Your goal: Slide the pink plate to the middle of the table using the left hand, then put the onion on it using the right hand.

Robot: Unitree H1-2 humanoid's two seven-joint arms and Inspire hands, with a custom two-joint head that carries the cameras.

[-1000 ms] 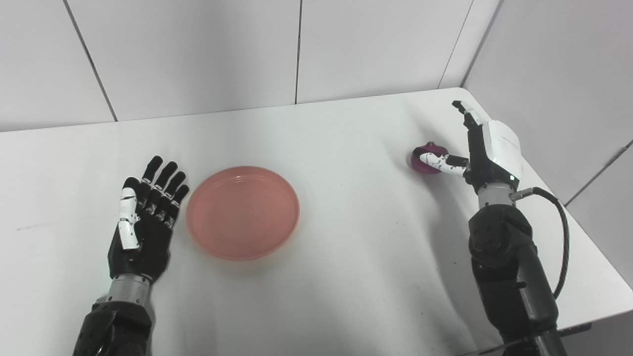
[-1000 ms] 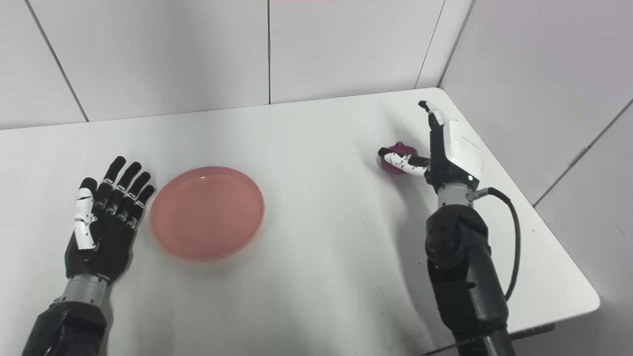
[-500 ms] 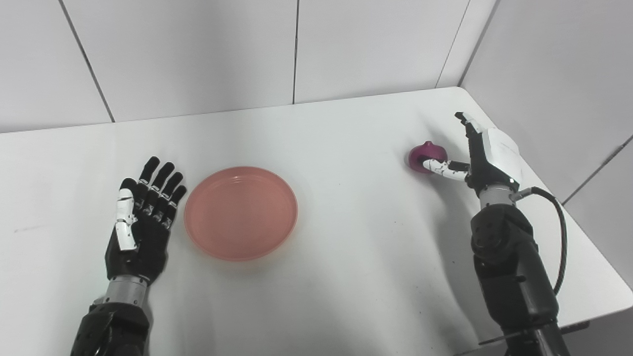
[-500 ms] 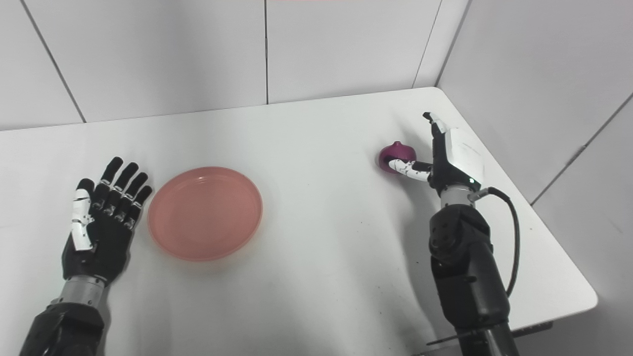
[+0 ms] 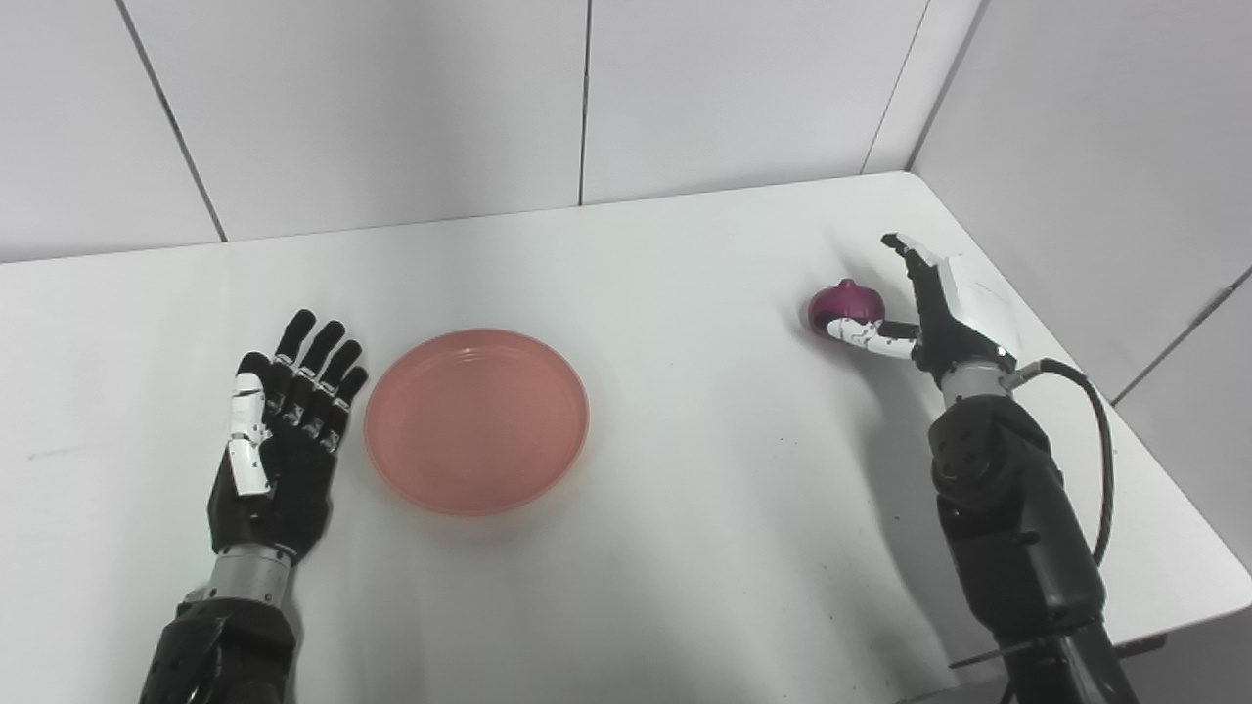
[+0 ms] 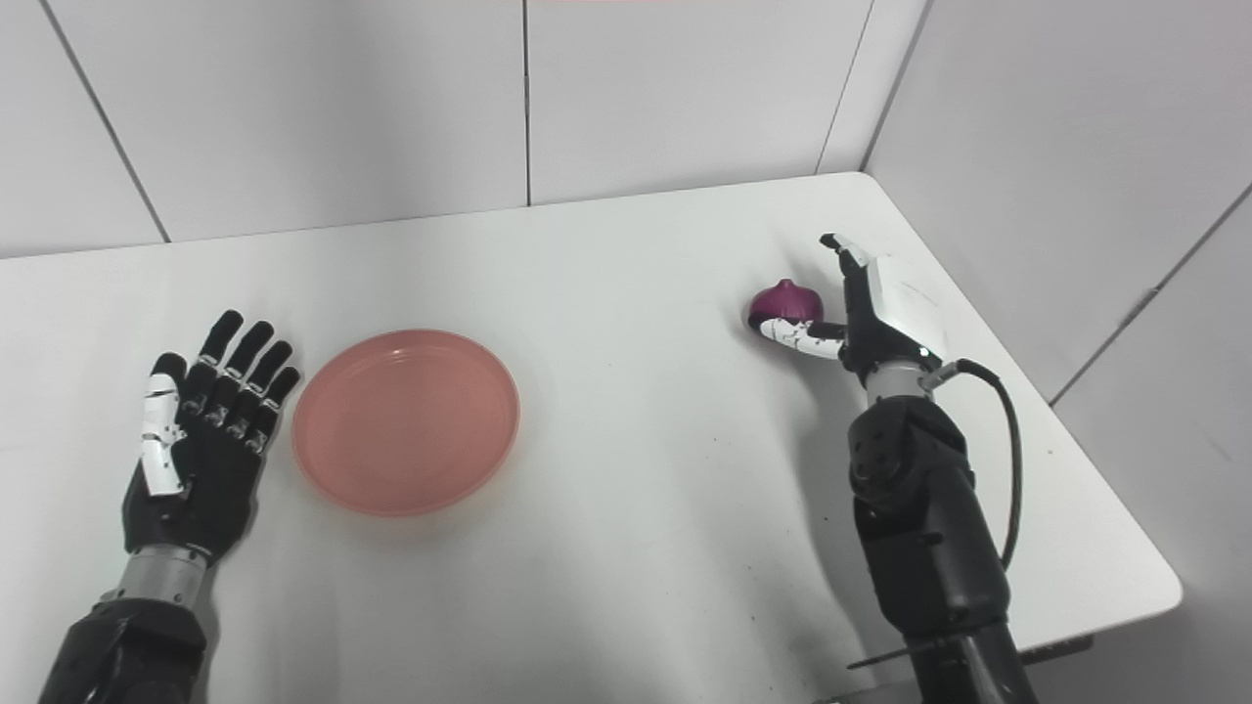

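The pink plate [image 5: 476, 420] sits flat on the white desk [image 5: 685, 508], somewhat left of the middle, with the left hand [image 5: 279, 435] lying just beside its left rim, palm up and fingers spread, holding nothing and not touching it as far as the views show. The onion [image 5: 847, 306], purple and round, rests on the desk near the far right corner, well apart from the plate. The right hand [image 5: 929, 308] stands edge-on right beside it, fingers extended upward and the thumb reaching under the near side of the onion; the hand is not closed round it, though whether the thumb actually touches is hard to judge. The step in hand looks like the grasp of the onion, with the plate slide apparently finished or close to it. The next move calls for the fingers to curl over the far side so the round bulb does not roll away, then a lift and a carry leftward to the plate. The right palm faces away from both cameras, and the onion's far side is hidden.
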